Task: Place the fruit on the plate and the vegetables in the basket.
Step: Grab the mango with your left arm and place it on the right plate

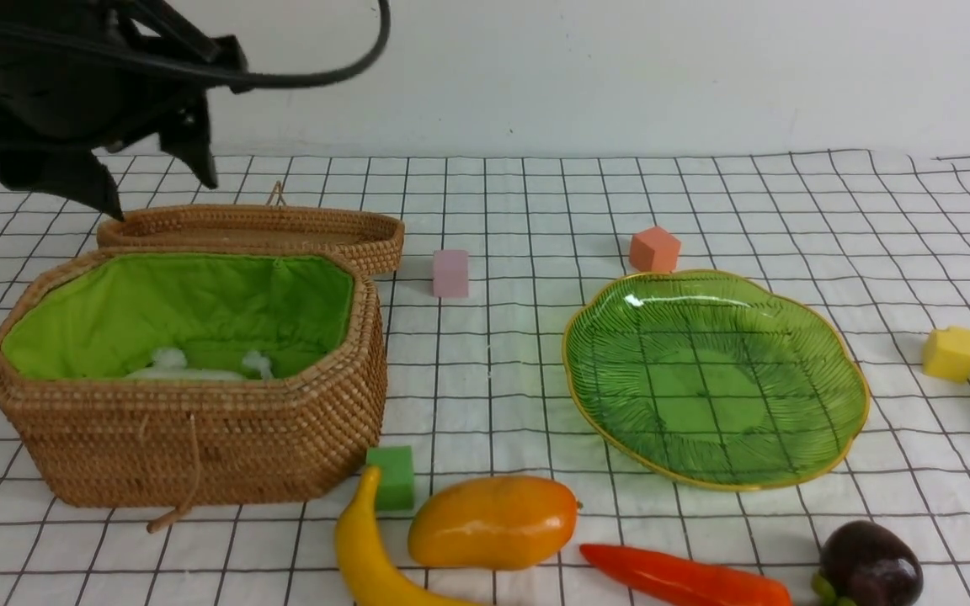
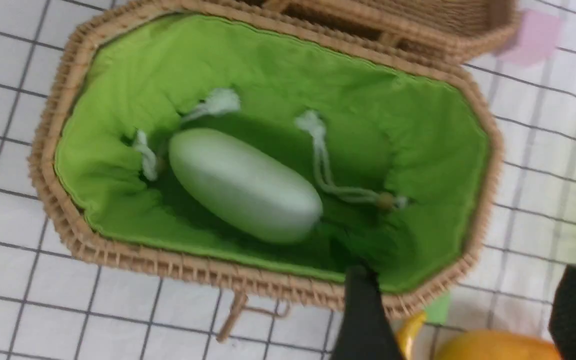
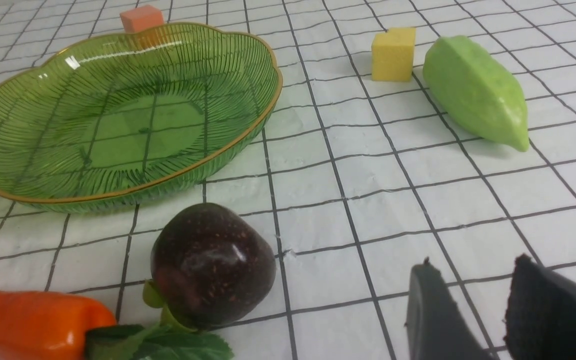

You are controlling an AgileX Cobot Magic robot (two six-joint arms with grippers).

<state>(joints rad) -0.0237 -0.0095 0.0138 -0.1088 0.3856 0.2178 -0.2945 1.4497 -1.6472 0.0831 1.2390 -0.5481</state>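
The wicker basket [image 1: 199, 438] stands open at the left, and the white radish [image 2: 243, 185] lies on its green lining. My left gripper [image 1: 157, 189] hangs open above the basket's back left, with nothing between its fingers [image 2: 363, 310]. The green glass plate [image 1: 712, 379] has nothing on it. Along the front lie the banana [image 1: 363, 547], mango [image 1: 493, 522], red-orange pepper [image 1: 679, 576] and mangosteen [image 1: 868, 564]. The light green gourd [image 3: 475, 92] lies right of the plate. My right gripper [image 3: 474, 262] is open over bare cloth beside the mangosteen [image 3: 213, 265]; the front view does not show it.
The basket's lid [image 1: 258, 231] lies open behind it. Foam cubes are scattered about: pink [image 1: 450, 273], orange [image 1: 654, 249], yellow [image 1: 951, 353] next to the gourd, and green [image 1: 391, 476] at the basket's front corner by the banana tip. A checked cloth covers the table.
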